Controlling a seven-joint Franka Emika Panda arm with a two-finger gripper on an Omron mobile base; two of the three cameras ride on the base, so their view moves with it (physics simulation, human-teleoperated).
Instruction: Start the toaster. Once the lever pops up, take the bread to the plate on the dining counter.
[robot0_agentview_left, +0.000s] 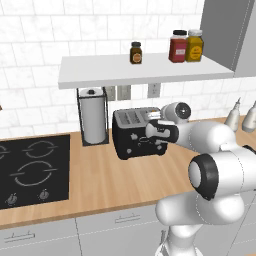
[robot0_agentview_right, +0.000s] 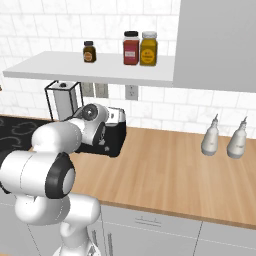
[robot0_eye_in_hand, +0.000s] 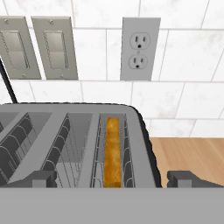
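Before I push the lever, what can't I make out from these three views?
- Lever of the black boxy toaster: right base view, the white arm covers that end.
- Hand: left base view, the wrist covers its fingers.
- Golden-brown bread slice: hand view, lower part sunk in the slot.

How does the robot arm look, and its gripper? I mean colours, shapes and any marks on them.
The arm is made of glossy white rounded segments, joined by dark black rings at the joints. A round white cap with a grey disc sits near the wrist. The gripper has two small dark grey, blocky finger tips. I see no cables and no lettering.
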